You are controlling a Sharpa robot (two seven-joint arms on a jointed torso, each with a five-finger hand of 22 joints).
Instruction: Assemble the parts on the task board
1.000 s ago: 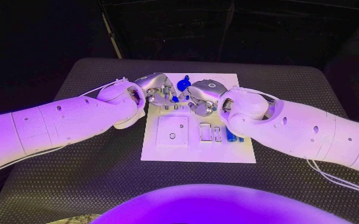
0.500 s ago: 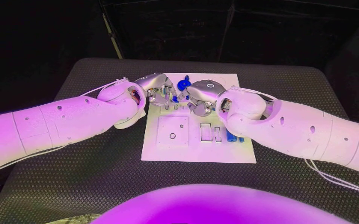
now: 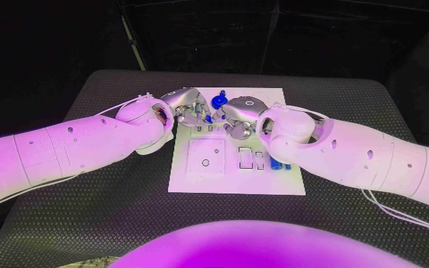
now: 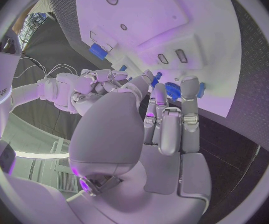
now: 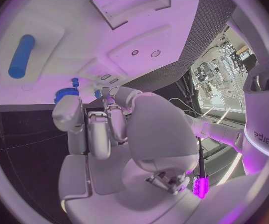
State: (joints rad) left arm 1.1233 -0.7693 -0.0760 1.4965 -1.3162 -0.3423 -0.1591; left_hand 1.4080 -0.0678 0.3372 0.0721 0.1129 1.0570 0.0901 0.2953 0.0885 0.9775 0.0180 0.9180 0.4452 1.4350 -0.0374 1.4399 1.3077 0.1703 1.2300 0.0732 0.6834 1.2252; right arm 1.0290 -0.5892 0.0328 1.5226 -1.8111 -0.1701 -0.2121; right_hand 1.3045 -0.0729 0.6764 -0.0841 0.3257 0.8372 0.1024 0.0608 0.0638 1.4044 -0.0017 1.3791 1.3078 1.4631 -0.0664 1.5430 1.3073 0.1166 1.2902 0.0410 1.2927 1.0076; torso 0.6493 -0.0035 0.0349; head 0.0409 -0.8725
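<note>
- Head view: the white task board (image 3: 237,181) lies in the middle of the black bench (image 3: 107,218). The left hand (image 3: 185,108) and the right hand (image 3: 240,116) meet over the board's far half, fingers pointing toward each other and nearly touching. A blue gear-shaped part (image 3: 218,101) sits on the board just beyond the two hands, between them. A blue cylinder part (image 3: 276,164) lies near the board's right edge, just beside the right forearm. The fingers hide whatever lies under them, so whether either hand holds anything cannot be told here.
- Left wrist view: the left hand (image 4: 165,119) has its fingers stretched toward the board, slightly curled, their tips at the blue gear part (image 4: 173,90) and small blue pieces beside it. The right hand (image 4: 87,84) comes in close with curled fingers. Whether anything is pinched cannot be told.
- Right wrist view: the right hand (image 5: 100,124) reaches with fingers close together; the blue gear part (image 5: 66,92) lies just beyond the fingertips. The blue cylinder part (image 5: 21,56) lies well apart on the board (image 5: 134,45). A grasp cannot be made out.
</note>
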